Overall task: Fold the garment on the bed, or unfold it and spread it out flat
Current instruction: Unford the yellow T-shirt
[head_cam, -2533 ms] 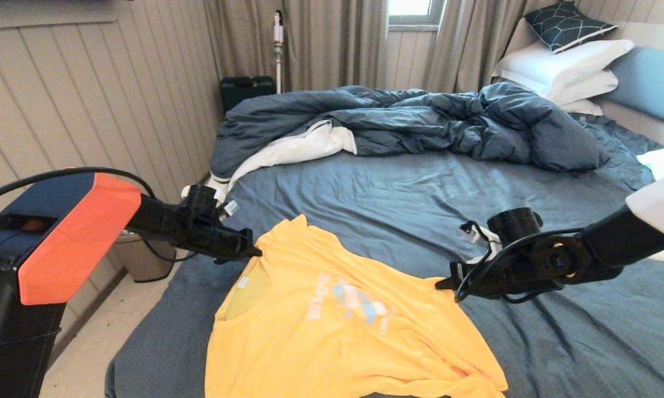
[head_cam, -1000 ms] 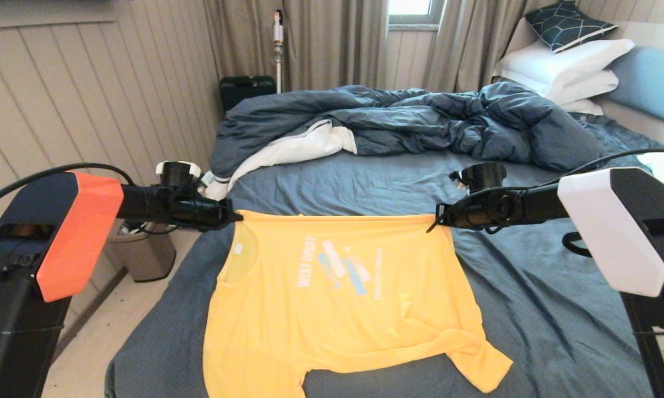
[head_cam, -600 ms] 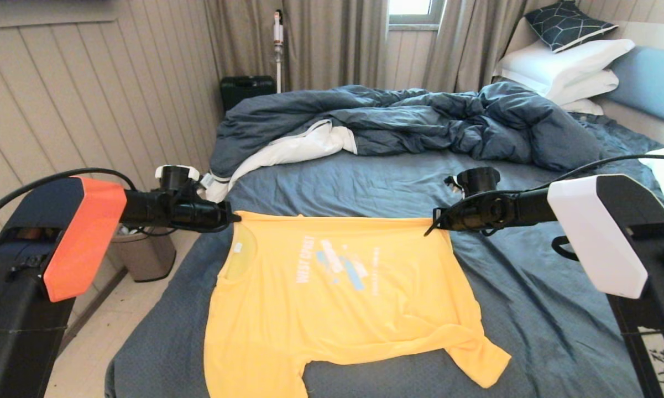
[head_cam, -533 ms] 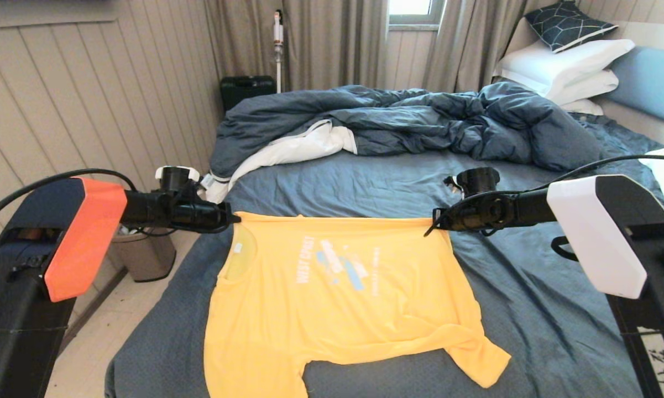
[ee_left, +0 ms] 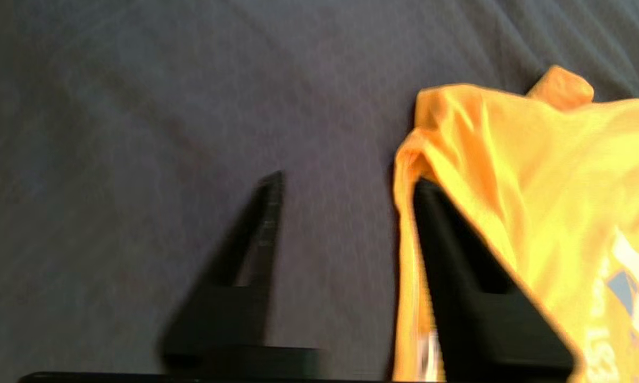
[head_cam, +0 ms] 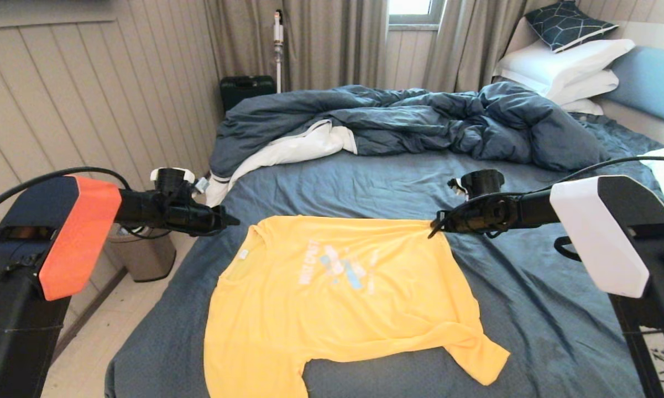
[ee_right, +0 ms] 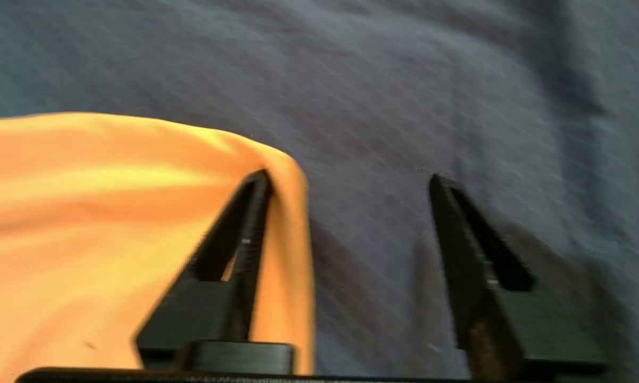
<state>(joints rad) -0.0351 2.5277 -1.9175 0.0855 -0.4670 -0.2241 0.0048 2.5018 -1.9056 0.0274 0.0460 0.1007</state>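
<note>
The bed (head_cam: 531, 309), covered by a slate-blue sheet, fills the head view, with a rumpled duvet (head_cam: 409, 121) heaped toward twelve o'clock and white pillows (head_cam: 564, 69) at two o'clock. The garment (head_cam: 337, 309), a yellow T-shirt, is spread print-up on the sheet at six o'clock, neck toward nine o'clock; one sleeve lies creased at five o'clock and the upper edge sags unevenly. It is judged light, limp and slightly slippery, likely to bunch when dragged, so it is best taken by pinching double-layered corners at shoulder and hem.

The left gripper (ee_left: 346, 186) is held at nine o'clock of the shirt with its jaws spread wide; one finger is brushed by the shoulder cloth, nothing being clamped. The right gripper (ee_right: 348, 183) is held at the three o'clock hem corner, jaws likewise parted, cloth draped over one finger only.
</note>
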